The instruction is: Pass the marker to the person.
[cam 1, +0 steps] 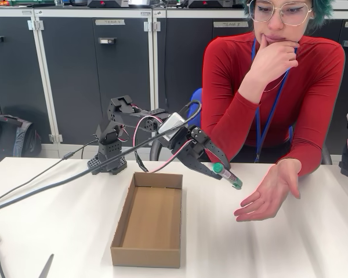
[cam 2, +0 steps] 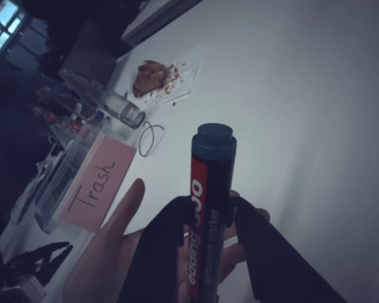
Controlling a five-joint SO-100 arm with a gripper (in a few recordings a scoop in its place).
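Wrist view, gripper (cam 2: 205, 218) clamping slim cylindrical marker (cam 2: 210, 208)

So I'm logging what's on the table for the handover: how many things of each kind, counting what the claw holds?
Markers: 1, the marker in the claw
Cardboard boxes: 1, the box
Pink "Trash" signs: 1, the sign
Open hands waiting: 1, the person's hand
Total: 4

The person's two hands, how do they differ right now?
One hand is stretched out palm up above the table, open beneath the marker in the robot's hand. The other hand is raised to the chin, fingers curled. Both wear red sleeves.
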